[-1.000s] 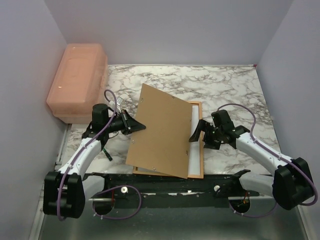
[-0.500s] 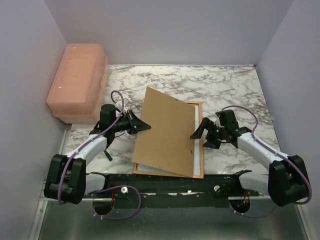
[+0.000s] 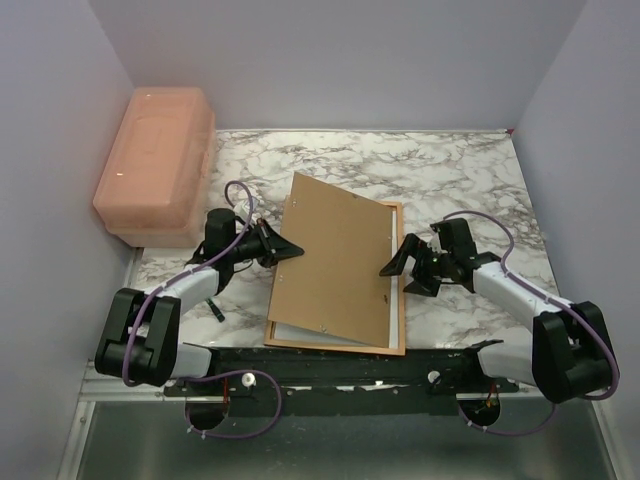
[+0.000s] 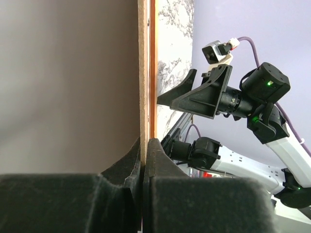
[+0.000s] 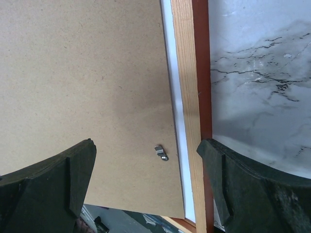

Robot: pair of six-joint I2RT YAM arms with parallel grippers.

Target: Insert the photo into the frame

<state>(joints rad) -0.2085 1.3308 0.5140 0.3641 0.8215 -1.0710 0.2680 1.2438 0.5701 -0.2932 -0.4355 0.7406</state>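
The frame (image 3: pixel 399 300) lies back-up on the marble, its light wood rail (image 5: pixel 187 97) edged in red-orange. Inside it a white strip shows, the photo's (image 5: pixel 176 121) plain back; its picture side is hidden. A brown backing board (image 3: pixel 335 265) sits skewed over the frame, covering most of it. My left gripper (image 3: pixel 289 250) is shut on the board's left edge, and the board's thin edge (image 4: pixel 142 73) stands between the closed fingers (image 4: pixel 155 160). My right gripper (image 3: pixel 400 278) hangs open over the frame's right rail, one finger over the board (image 5: pixel 87 97), the other over the marble; the jaws (image 5: pixel 146 145) hold nothing.
A pink plastic box (image 3: pixel 155 165) stands at the back left. The marble tabletop (image 3: pixel 450 170) runs to grey walls at the back and sides. A black rail (image 3: pixel 340 365) crosses the near edge by the arm bases. A small metal clip (image 5: pixel 162 152) sits on the board.
The left gripper has carried the board rightward and down, so it covers the frame more squarely and its tilt is smaller. The right gripper has hardly shifted and stays open.
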